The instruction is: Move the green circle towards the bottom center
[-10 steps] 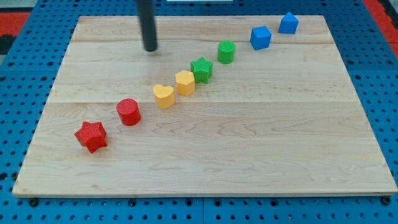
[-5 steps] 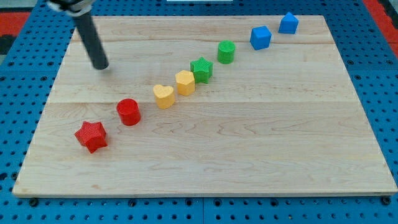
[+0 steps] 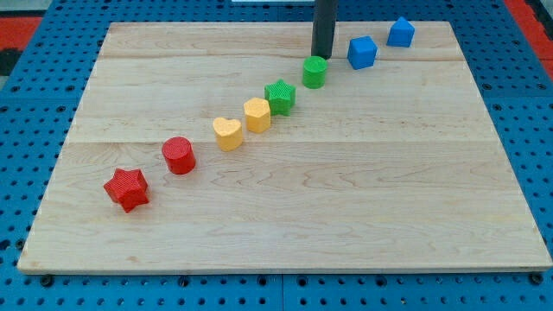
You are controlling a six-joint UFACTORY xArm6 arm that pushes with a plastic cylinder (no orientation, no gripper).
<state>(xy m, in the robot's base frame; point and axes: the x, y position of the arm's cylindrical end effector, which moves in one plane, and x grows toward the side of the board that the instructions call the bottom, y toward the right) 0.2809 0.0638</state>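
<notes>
My tip (image 3: 322, 55) stands on the desk (image 3: 363, 199), just above the green circle (image 3: 314, 72) on the view's top side, touching it or nearly so. There is no claw on the rod. Just down-left of my tip comes the green star (image 3: 280, 96), then the yellow hexagon (image 3: 257, 114), the yellow heart (image 3: 227, 133), the red cylinder (image 3: 179, 155) and, farthest, the red star (image 3: 127, 188). To its right sit the blue cube (image 3: 362, 52) and another blue block (image 3: 400, 32).

Bright, even overhead light, soft short shadows beside blocks, sharp focus throughout.
</notes>
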